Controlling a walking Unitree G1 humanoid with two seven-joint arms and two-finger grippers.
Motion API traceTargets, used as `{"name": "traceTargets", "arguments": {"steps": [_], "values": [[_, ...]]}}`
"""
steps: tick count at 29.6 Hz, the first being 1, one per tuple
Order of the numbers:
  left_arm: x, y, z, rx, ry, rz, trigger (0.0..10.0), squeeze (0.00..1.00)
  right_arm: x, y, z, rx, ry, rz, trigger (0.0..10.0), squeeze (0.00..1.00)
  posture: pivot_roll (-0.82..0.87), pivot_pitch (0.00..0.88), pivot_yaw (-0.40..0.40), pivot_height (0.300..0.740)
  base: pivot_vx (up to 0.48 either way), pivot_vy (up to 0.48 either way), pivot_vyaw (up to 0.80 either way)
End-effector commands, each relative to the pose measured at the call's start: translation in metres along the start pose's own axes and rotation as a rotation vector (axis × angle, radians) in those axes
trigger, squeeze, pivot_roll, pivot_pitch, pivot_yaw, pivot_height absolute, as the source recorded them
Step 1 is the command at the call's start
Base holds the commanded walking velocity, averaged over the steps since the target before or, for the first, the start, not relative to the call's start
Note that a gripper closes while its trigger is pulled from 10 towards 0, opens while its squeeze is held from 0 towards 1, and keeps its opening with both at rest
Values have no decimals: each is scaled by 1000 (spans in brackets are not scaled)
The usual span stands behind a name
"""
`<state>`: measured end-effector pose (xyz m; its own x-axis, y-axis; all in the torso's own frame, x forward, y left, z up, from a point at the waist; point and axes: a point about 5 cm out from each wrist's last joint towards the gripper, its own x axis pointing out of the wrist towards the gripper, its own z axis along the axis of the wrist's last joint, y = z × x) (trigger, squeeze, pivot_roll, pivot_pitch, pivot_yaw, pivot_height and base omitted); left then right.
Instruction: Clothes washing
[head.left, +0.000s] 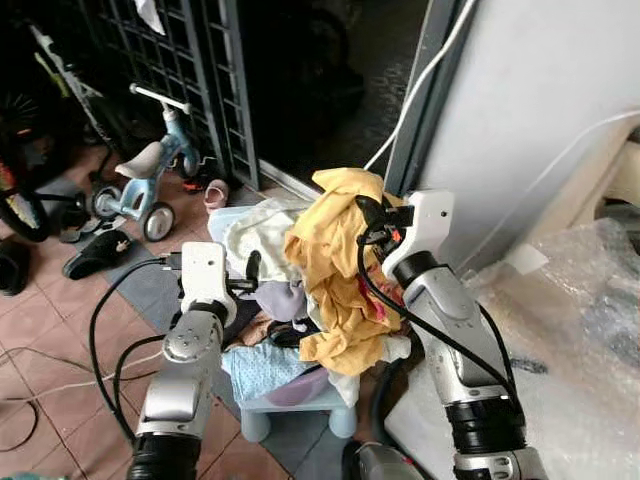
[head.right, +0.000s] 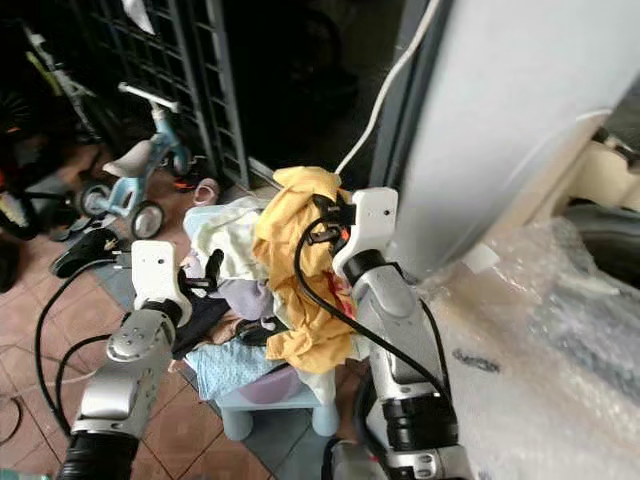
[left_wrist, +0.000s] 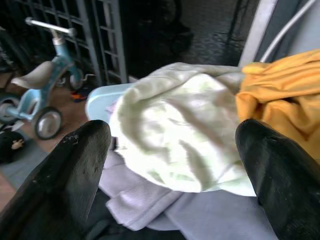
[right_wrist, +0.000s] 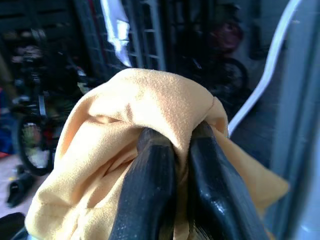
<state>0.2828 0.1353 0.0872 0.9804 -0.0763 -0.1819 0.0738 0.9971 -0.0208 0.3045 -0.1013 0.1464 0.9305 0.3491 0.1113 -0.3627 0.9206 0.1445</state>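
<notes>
Early going: my right claw (right_wrist: 175, 145) clenches one yellow garment (head.left: 335, 270), left claw (left_wrist: 170, 165) spread, the laundry pile (head.left: 270, 300) seemingly untouched.

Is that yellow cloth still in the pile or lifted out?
Lifted: the right gripper pinches the yellow cloth, which hangs over the laundry pile.
</notes>
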Motion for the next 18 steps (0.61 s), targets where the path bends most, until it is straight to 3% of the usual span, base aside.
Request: {"name": "traceTargets", "arguments": {"steps": [1, 7, 18], "values": [[0, 2, -2, -1, 11, -2, 10000, 0, 2, 5, 3, -1, -20, 8, 10000, 0, -38, 0, -5, 740, -330, 0, -775], [1, 3, -2, -4, 10, 1, 10000, 0, 2, 7, 3, -7, -22, 8, 10000, 0, -40, 0, -5, 740, -321, 0, -705], [3, 3, -1, -4, 11, 4, 10000, 0, 2, 6, 3, -26, -26, 3, 10000, 0, -44, 0, -3, 740, -277, 0, 0]]}}
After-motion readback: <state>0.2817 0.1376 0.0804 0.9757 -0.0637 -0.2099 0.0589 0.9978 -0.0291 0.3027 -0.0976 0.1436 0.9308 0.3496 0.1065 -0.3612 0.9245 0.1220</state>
